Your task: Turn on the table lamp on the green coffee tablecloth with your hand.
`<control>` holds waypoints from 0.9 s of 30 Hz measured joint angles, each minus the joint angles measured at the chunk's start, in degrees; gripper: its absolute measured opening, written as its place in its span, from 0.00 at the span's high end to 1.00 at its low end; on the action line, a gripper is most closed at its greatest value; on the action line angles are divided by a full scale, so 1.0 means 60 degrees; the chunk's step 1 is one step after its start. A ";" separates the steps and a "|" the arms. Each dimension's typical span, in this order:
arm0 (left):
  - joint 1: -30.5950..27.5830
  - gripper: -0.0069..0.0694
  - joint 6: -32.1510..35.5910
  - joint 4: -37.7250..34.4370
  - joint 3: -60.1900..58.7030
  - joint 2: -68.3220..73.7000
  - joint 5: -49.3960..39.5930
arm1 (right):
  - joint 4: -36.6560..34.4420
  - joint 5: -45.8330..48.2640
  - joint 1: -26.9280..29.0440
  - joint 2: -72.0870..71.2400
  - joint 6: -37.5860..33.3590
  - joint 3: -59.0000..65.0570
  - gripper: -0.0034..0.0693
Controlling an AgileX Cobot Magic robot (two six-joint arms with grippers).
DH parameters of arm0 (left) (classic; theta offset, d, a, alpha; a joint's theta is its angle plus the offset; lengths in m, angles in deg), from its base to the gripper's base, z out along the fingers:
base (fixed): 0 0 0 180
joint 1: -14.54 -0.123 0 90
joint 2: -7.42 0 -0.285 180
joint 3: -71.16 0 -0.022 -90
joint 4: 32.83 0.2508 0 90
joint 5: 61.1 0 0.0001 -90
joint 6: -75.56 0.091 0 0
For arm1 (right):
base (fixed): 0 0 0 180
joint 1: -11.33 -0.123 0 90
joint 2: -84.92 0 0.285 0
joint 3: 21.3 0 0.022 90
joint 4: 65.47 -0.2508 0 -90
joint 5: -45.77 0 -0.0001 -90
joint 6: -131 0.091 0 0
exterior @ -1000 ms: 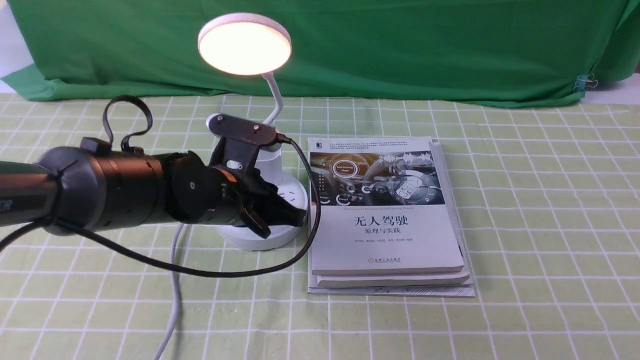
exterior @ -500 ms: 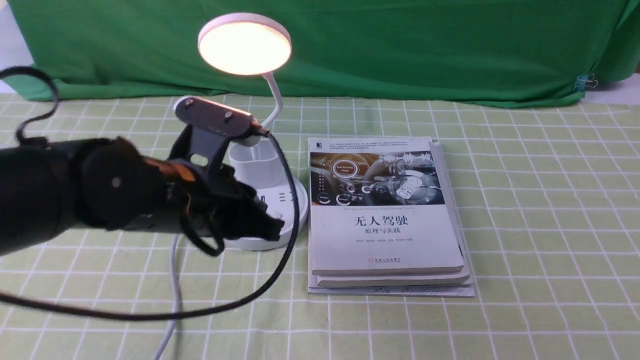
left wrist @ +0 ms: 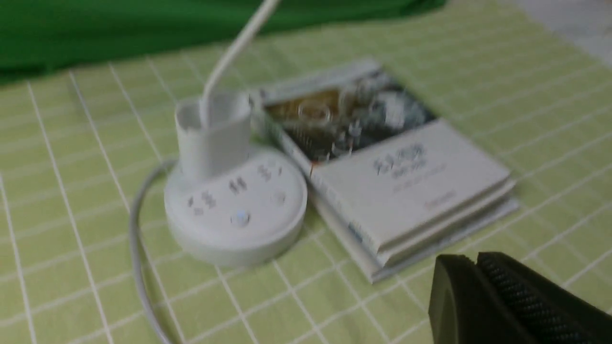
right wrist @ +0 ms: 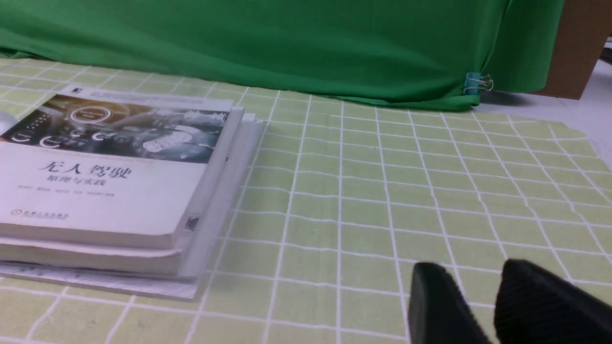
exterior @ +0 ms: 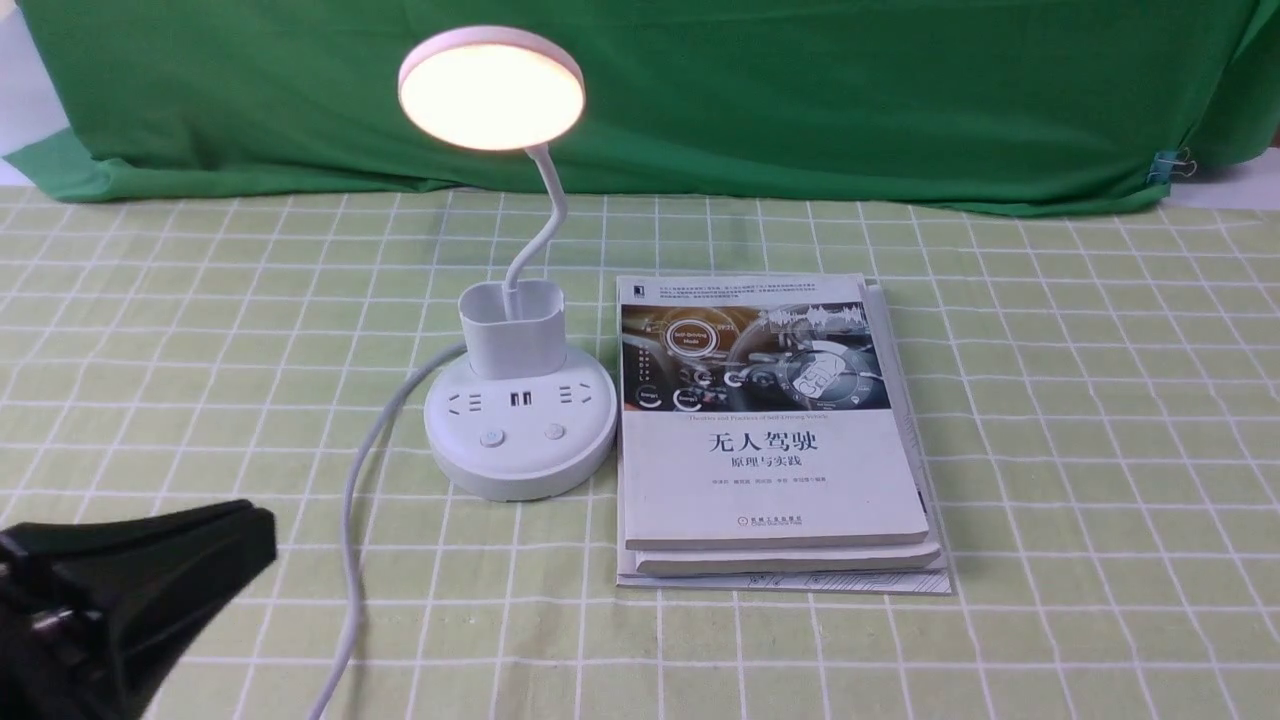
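The white table lamp (exterior: 520, 440) stands on the green coffee tablecloth (exterior: 1050, 450), its round head (exterior: 490, 90) glowing. Two buttons (exterior: 491, 438) show on the base in front of the pen cup, and its cord (exterior: 352, 540) runs toward the near edge. My left gripper (exterior: 265, 525), the hand, is shut and empty at the lower left, well clear of the base. In the blurred left wrist view its tips (left wrist: 473, 260) sit pressed together, with the lamp base (left wrist: 236, 205) beyond them. In its own wrist view my right gripper (right wrist: 471, 272) stands open over bare cloth.
A stack of books (exterior: 770, 430) lies right beside the lamp base, also seen as books (right wrist: 110, 181) in the right wrist view. A dark green backdrop cloth (exterior: 800, 90) hangs at the far edge, held by a clip (exterior: 1165, 165).
My left arm has pulled back from over the lamp base toward the lower left, uncovering the base and its buttons. The lamp head stays lit throughout.
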 joint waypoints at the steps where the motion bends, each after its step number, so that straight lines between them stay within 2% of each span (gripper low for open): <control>1: 0.0000 0.88 0.0000 0.0000 -0.0056 -0.0469 -0.0011 | 0.0000 0.0000 0.0000 0.0000 0.0000 0.0000 0.62; 8: 0.0000 0.88 0.0000 0.0000 -0.0407 -0.2110 -0.0580 | 0.0000 0.0000 0.0000 0.0000 0.0000 0.0000 0.62; 27: 0.0000 0.88 0.0000 0.0062 -0.0533 -0.2276 -0.0708 | 0.0000 0.0000 0.0000 0.0000 0.0000 0.0000 0.62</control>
